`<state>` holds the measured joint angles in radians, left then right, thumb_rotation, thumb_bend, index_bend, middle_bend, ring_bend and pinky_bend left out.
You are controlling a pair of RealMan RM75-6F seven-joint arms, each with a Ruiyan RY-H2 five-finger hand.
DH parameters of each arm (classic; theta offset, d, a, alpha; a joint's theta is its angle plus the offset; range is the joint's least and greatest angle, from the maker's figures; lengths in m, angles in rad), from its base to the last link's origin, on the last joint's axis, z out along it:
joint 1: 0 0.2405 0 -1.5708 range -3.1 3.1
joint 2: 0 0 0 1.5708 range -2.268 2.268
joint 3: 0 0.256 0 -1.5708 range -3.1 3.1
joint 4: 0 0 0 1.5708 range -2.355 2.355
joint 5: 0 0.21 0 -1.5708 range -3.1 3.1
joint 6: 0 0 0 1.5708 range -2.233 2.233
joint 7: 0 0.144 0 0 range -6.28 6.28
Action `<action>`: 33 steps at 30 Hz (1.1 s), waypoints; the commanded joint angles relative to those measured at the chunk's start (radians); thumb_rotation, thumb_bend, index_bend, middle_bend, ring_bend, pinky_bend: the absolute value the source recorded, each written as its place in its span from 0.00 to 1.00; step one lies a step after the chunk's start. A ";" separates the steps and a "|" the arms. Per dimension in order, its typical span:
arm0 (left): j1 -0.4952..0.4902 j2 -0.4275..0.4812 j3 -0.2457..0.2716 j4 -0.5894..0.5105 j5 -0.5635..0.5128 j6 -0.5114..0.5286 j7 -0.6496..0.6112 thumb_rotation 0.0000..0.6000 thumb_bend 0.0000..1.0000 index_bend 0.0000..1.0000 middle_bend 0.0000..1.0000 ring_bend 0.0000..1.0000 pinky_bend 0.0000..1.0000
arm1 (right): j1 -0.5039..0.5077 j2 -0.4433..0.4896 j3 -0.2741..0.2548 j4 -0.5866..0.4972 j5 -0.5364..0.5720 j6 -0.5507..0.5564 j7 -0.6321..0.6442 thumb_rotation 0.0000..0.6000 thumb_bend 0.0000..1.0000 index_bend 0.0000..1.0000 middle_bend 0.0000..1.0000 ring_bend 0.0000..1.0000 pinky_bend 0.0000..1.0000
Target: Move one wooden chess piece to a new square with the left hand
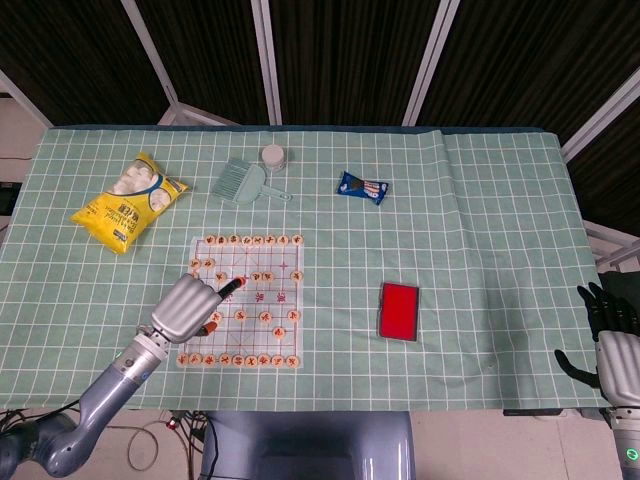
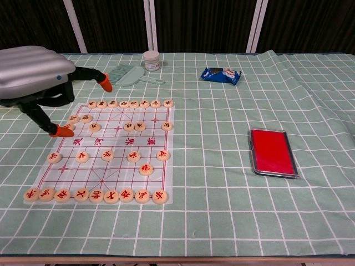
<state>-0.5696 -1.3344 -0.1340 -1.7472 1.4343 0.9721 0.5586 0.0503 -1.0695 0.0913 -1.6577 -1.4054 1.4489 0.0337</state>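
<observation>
The chess board sheet (image 1: pixel 285 288) (image 2: pixel 119 145) lies left of the table's middle, with round wooden pieces along its far row (image 2: pixel 129 103) and near row (image 2: pixel 96 195) and several between. My left hand (image 1: pixel 193 306) (image 2: pixel 36 76) hovers over the board's left part, its orange-tipped fingers (image 2: pixel 104 82) spread apart and holding nothing. One fingertip (image 2: pixel 61 132) is well above the pieces at the board's left edge; it touches none. My right hand (image 1: pixel 610 335) hovers at the table's right edge, fingers apart, empty.
A yellow snack bag (image 1: pixel 127 200) lies at the far left. A green hand brush (image 1: pixel 243 181) (image 2: pixel 130 76) and a white jar (image 1: pixel 272 155) (image 2: pixel 151 60) sit behind the board. A blue packet (image 1: pixel 362 187) (image 2: pixel 221 74) and a red box (image 1: pixel 399 311) (image 2: pixel 272 152) lie to the right.
</observation>
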 commanded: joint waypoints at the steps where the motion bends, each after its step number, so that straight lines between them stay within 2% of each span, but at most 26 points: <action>1: -0.043 -0.023 -0.012 -0.025 -0.061 -0.050 0.050 1.00 0.14 0.32 0.99 0.94 0.93 | 0.001 0.002 0.002 -0.003 0.004 -0.002 0.004 1.00 0.30 0.00 0.00 0.00 0.00; 8: -0.114 -0.059 -0.009 -0.016 -0.147 -0.114 0.148 1.00 0.16 0.38 1.00 0.96 0.95 | 0.001 0.005 0.002 -0.005 0.007 -0.007 0.014 1.00 0.30 0.00 0.00 0.00 0.00; 17: -0.187 -0.130 0.024 0.042 -0.220 -0.161 0.217 1.00 0.16 0.45 1.00 0.96 0.95 | 0.002 0.008 0.004 -0.007 0.014 -0.013 0.024 1.00 0.30 0.00 0.00 0.00 0.00; 33: -0.257 -0.243 0.050 0.139 -0.315 -0.162 0.249 1.00 0.16 0.44 1.00 0.96 0.95 | 0.003 0.015 0.005 -0.012 0.023 -0.024 0.041 1.00 0.30 0.00 0.00 0.00 0.00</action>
<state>-0.8209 -1.5707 -0.0867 -1.6133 1.1279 0.8105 0.8020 0.0536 -1.0550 0.0967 -1.6702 -1.3823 1.4250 0.0744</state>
